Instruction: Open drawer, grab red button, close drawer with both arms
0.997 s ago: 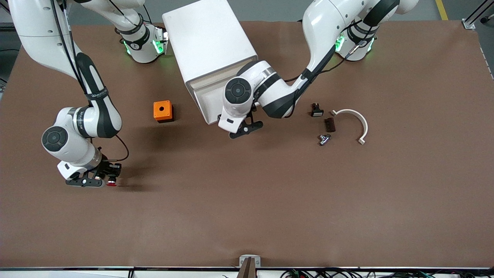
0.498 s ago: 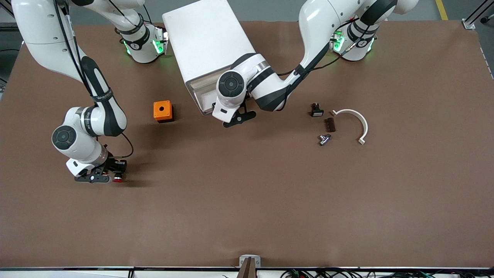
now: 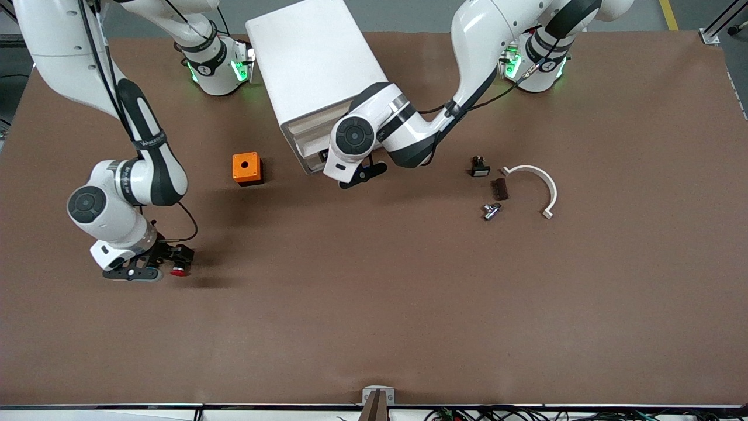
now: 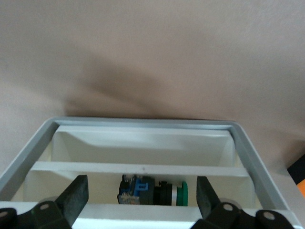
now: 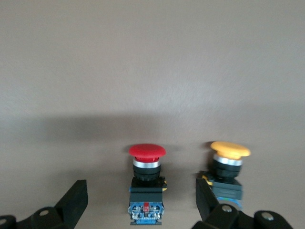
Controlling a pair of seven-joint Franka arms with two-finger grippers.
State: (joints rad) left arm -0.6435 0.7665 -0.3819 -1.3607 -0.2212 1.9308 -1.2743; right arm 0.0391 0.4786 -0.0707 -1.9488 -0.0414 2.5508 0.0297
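Note:
The red-capped button [image 3: 179,271] lies on the brown table toward the right arm's end, nearer the front camera than the orange box. In the right wrist view the button [image 5: 147,183] lies between the wide-apart fingers, untouched. My right gripper [image 3: 165,272] [image 5: 141,191] is open and low over the table. The drawer [image 3: 310,156] sticks out a little from the white cabinet [image 3: 315,58]. My left gripper [image 3: 362,174] [image 4: 141,186] is open at the drawer's front. In the left wrist view the drawer [image 4: 143,143] shows its white dividers.
A yellow-capped button [image 5: 229,169] lies beside the red one. A green-capped button [image 4: 157,192] lies in the drawer. An orange box with a hole [image 3: 246,168] stands beside the cabinet. A black switch [image 3: 479,167], brown block [image 3: 499,188], metal fitting [image 3: 491,210] and white curved bracket [image 3: 537,181] lie toward the left arm's end.
My left gripper has moved toward the cabinet and the drawer has slid further in. My right gripper carried the red button a short way, then let go of it.

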